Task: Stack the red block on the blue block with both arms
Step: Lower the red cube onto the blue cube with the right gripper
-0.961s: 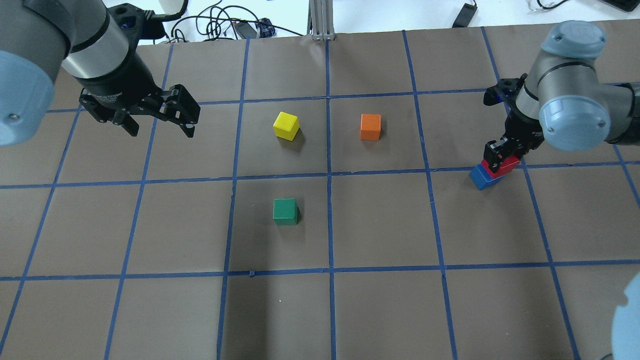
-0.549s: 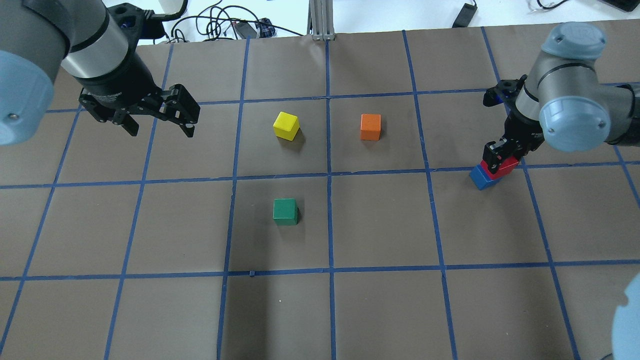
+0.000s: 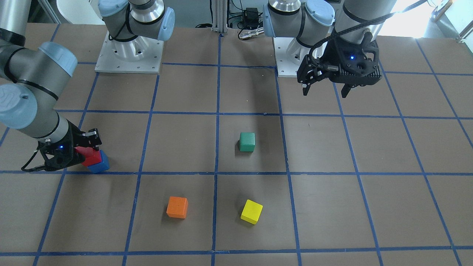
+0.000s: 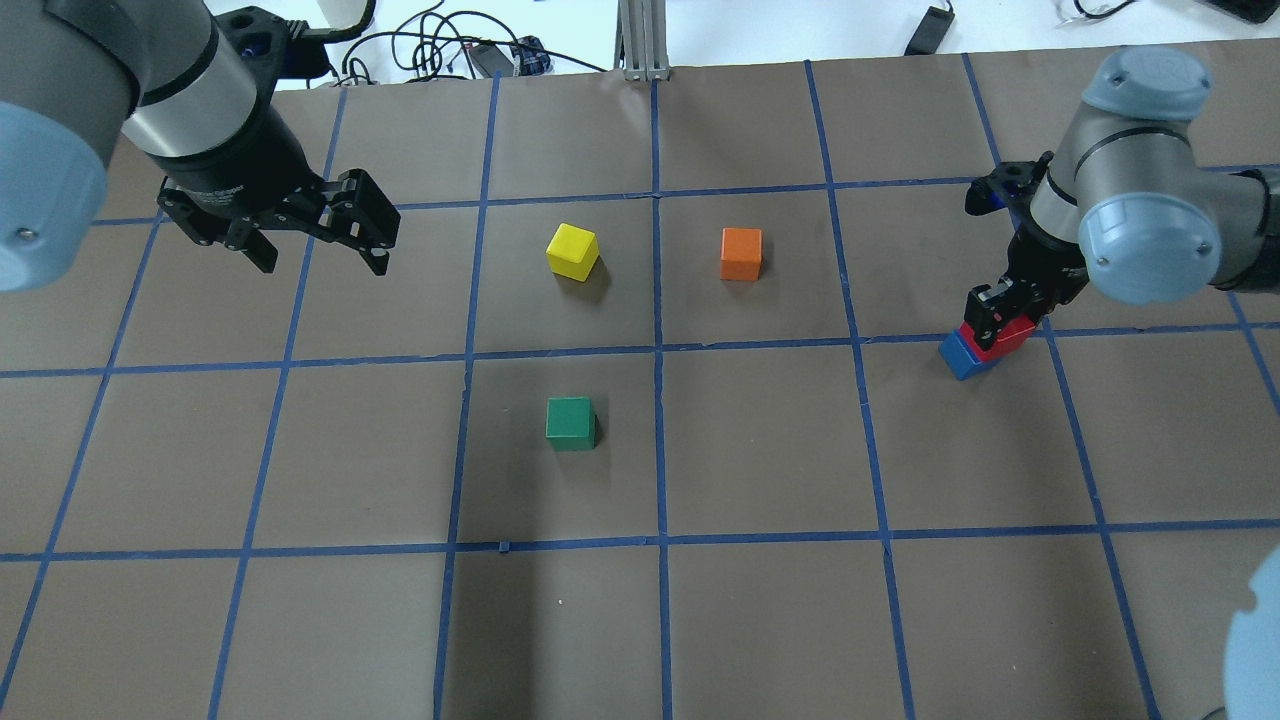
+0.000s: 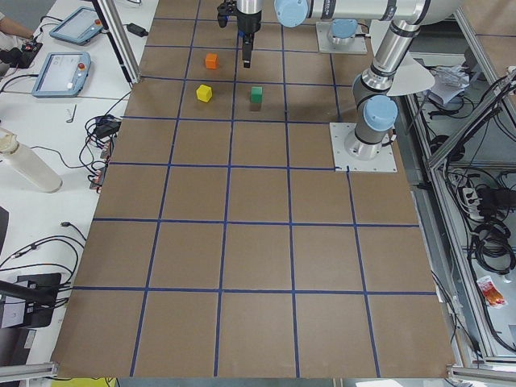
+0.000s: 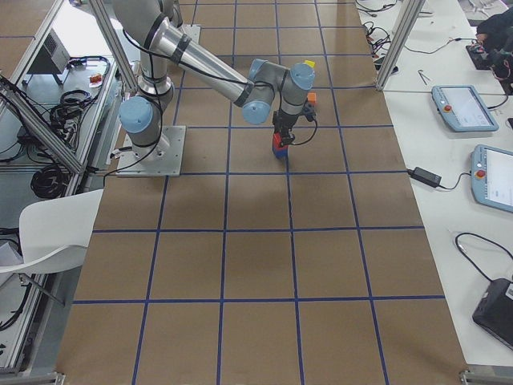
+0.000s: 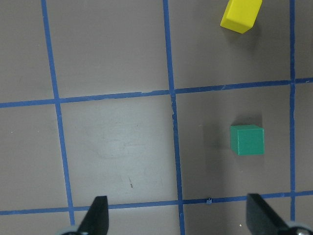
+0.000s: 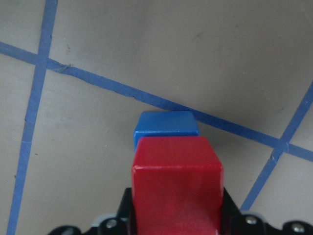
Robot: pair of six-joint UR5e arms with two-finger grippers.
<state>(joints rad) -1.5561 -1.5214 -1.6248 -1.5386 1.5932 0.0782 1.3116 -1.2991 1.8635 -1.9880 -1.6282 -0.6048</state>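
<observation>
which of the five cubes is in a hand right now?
The red cube, shut in the right hand over the blue cube. Green, yellow and orange sit loose on the table.

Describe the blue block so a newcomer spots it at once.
Find the right arm at the overhead view's right edge. Its gripper holds the red block; the blue block lies under it, the only blue cube and the only one beneath another.

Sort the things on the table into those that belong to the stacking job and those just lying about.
Job: red block, gripped by the right gripper; blue block; left gripper, open and empty.
Lying about: green block; yellow block; orange block.
</observation>
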